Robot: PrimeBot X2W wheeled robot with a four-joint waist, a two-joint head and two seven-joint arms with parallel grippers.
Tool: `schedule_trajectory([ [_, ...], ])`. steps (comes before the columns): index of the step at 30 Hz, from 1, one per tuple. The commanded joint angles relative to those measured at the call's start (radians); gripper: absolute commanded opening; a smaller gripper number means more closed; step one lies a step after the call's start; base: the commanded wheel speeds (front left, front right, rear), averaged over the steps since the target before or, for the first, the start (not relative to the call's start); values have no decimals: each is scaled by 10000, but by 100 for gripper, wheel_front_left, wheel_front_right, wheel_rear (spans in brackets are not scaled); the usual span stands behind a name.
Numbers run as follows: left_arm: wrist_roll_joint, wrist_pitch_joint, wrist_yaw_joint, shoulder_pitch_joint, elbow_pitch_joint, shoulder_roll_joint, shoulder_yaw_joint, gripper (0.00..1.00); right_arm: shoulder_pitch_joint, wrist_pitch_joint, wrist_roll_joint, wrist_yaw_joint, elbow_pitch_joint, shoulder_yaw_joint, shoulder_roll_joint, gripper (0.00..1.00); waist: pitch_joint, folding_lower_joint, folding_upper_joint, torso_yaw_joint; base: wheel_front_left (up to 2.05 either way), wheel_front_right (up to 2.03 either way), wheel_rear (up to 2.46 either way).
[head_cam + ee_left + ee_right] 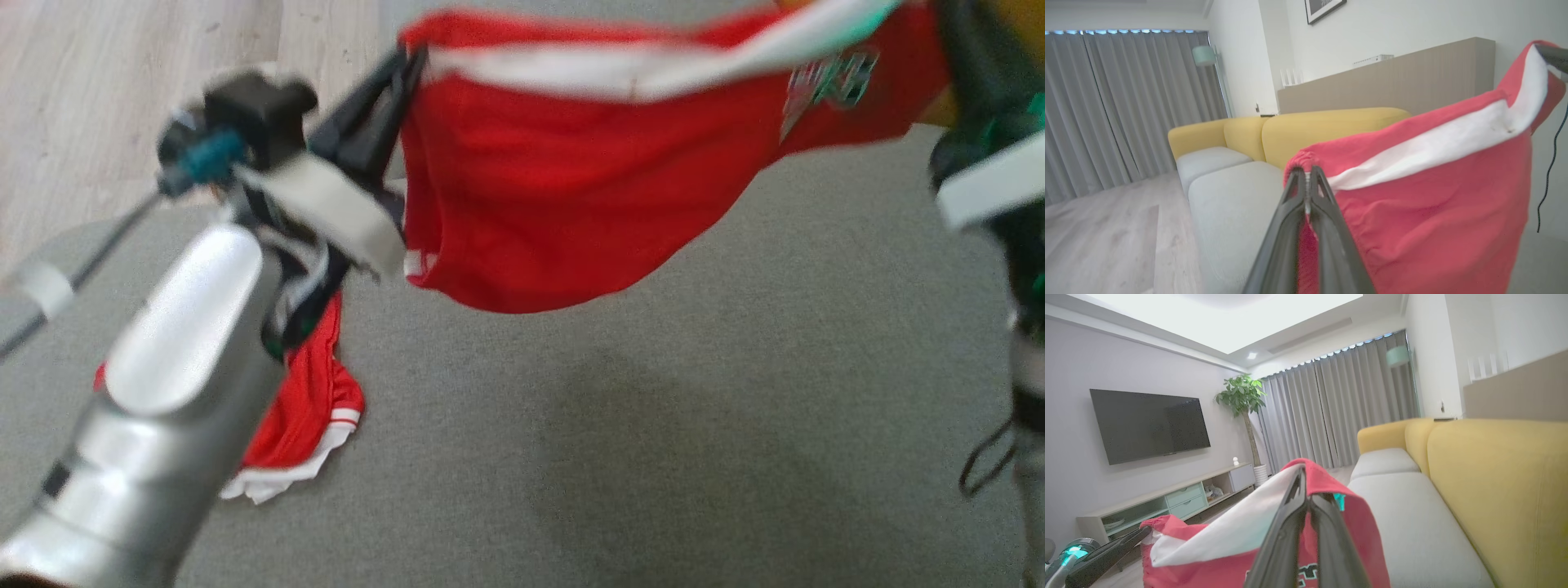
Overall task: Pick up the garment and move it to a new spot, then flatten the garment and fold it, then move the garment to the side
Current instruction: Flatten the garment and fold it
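The left hand (1307, 175) is clamped tight, its two dark fingers pressed together on a bunched red corner of the garment (571, 188), right at the end of the white waistband (604, 77); the right hand (1308, 490) is likewise closed, its fingers pinching the other end of that band, where red cloth folds over the fingertips; between the two hands the garment hangs stretched and sagging, wholly lifted above the sofa seat (653, 425) and touching it nowhere that can be seen; dark and teal lettering (829, 82) shows on the red cloth near the right hand's end; the head view is blurred, so finer detail of the print cannot be read. The silver left forearm (180, 384) reaches over the left part of the sofa seat; under it, lying on the seat, is a second red cloth (314, 408) with white trim, crumpled and apart from the held garment; the yellow sofa back (1331, 126) rises behind the seat; wooden floor (122, 98) lies beyond the seat's left edge.
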Motion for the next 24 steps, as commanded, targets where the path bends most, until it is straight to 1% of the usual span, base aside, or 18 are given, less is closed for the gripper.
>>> schedule_trajectory([
  [1, 87, 53, -49, -855, -159, 330, 473, 0, -653, 12, -43, 69, -196, 180, -127, 0, -81, 0, 0, -3, 0, 0, 0],
  [4, 30, 112, -125, -1672, 174, 289, 465, 0, -1408, -64, -49, 69, 126, 441, -195, 0, -216, 0, 0, 20, 0, 0, 0],
  [7, 46, 28, -168, -2293, 513, 364, 485, 0, -1704, 106, -205, 69, 538, 731, -392, 0, -336, 0, 0, 13, 0, 0, 0],
  [9, 24, -132, -165, -2535, 743, 366, 604, 0, -1682, 240, -413, 69, 954, 708, -486, 0, -391, 0, 0, 11, 0, 0, 0],
  [10, -30, -210, -173, -2620, 918, 349, 625, 0, -1594, 213, -667, 69, 1375, 509, -474, 0, -436, 0, 0, 10, 0, 0, 0],
  [14, -214, -258, -186, -2516, 1082, 325, 625, 0, -1378, 61, -982, 69, 1781, 365, -424, 0, -485, 0, 0, 13, 0, 0, 0],
  [16, -421, -115, -199, -2308, 1217, 241, 529, 0, -1174, 98, -1010, 69, 1914, 433, -374, 0, -510, 0, 0, 32, 0, 0, 0],
  [18, -576, 143, -226, -2069, 1271, 166, 187, 0, -983, 175, -1018, 69, 1920, 597, -431, 0, -516, 0, 0, 36, 0, 0, 0],
  [20, -417, 42, -240, -2077, 1192, 326, -33, 0, -923, 48, -1136, 69, 1902, 538, -489, 0, -485, 0, 0, 12, 0, 0, 0],
  [22, -543, -172, -128, -2127, 1241, 316, 193, 0, -894, -3, -1159, 69, 1887, 465, -511, 0, -482, 0, 0, 13, 0, 0, 0],
  [24, -605, -148, -115, -2166, 1276, 329, 210, 0, -884, 28, -1179, 69, 1809, 432, -537, 0, -447, 0, 0, 1, 0, 0, 0],
])
